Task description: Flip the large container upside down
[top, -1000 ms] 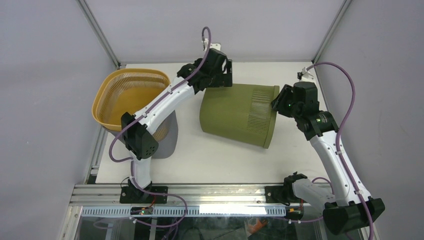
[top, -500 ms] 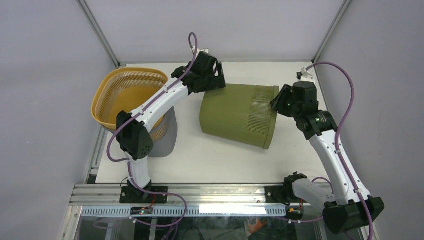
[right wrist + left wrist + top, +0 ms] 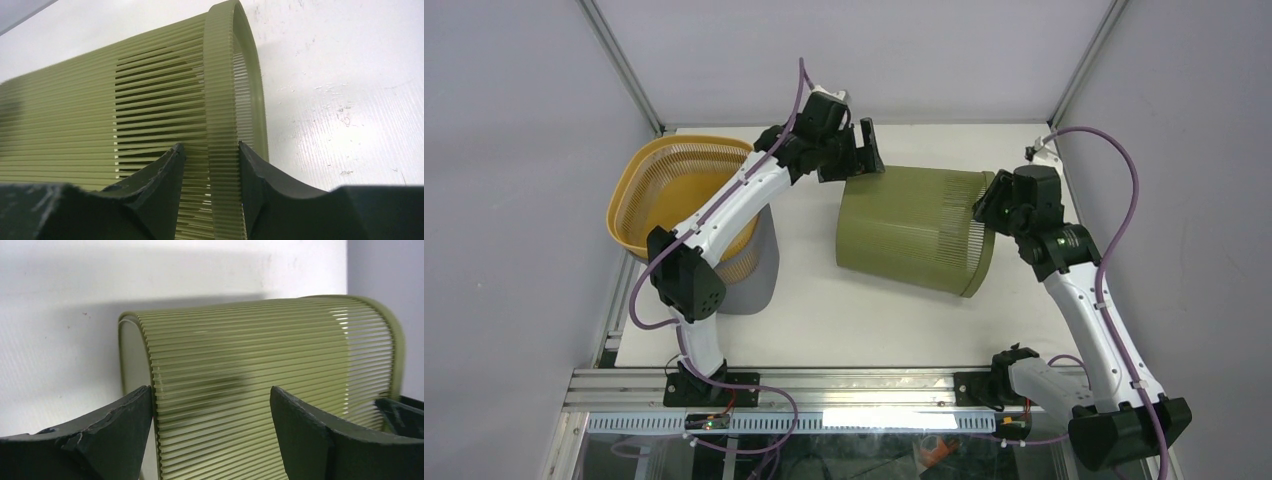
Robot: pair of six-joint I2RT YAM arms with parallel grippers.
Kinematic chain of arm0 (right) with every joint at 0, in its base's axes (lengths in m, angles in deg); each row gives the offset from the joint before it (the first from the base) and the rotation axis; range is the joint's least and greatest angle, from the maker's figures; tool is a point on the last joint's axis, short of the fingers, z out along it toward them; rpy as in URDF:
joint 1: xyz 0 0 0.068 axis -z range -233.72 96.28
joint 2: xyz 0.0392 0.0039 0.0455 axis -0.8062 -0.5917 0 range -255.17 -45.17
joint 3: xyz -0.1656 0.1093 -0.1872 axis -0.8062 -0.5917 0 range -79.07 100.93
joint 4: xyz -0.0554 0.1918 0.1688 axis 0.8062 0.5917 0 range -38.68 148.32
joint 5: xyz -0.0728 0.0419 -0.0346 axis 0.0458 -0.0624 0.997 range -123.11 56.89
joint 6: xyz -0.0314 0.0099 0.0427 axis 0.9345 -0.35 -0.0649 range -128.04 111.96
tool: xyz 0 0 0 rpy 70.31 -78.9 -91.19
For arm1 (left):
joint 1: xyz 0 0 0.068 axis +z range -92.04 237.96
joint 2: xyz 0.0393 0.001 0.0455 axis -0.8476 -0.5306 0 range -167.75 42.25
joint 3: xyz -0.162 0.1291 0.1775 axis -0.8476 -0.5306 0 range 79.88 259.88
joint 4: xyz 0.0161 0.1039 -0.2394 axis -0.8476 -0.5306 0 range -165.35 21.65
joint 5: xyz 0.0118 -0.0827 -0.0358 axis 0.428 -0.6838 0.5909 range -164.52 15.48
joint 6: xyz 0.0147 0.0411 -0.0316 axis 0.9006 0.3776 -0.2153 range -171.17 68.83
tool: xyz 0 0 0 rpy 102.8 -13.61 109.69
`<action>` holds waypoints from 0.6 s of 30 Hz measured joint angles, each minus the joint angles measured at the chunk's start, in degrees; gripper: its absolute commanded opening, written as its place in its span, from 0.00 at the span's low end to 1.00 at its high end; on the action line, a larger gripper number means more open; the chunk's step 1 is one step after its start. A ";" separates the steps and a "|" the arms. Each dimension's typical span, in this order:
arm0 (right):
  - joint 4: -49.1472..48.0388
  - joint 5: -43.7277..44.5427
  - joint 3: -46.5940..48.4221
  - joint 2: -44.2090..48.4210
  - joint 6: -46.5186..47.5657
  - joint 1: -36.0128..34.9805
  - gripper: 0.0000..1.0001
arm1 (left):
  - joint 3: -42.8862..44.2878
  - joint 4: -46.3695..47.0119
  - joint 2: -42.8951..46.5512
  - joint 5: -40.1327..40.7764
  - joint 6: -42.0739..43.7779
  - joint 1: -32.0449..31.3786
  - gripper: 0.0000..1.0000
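1. The olive-green slatted bin (image 3: pixel 904 230) lies on its side at the middle of the white worktop (image 3: pixel 824 310), with its open mouth turned toward my right arm and its closed base toward my left.
2. My right hand (image 3: pixel 210 150) is clamped narrow on the bin's rim band at the far corner, one finger inside the mouth and one outside.
3. My left hand (image 3: pixel 210 395) is spread wide just over the far edge of the base end; whether it touches, I cannot tell.
4. At the left, a yellow mesh basket (image 3: pixel 686 142) rests on a grey container (image 3: pixel 764 270), apart from the bin.
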 measured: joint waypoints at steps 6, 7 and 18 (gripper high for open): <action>-1.68 1.38 -2.19 1.27 -0.76 0.48 0.60 | 6.54 0.04 0.00 -2.69 0.00 0.46 0.85; -2.12 1.64 -2.60 1.36 -1.18 0.55 0.65 | 7.21 0.26 0.00 -3.15 -0.07 0.48 0.85; -8.26 4.31 -9.01 3.91 -6.54 0.81 0.77 | 10.47 6.25 0.00 -9.25 -1.33 0.33 0.87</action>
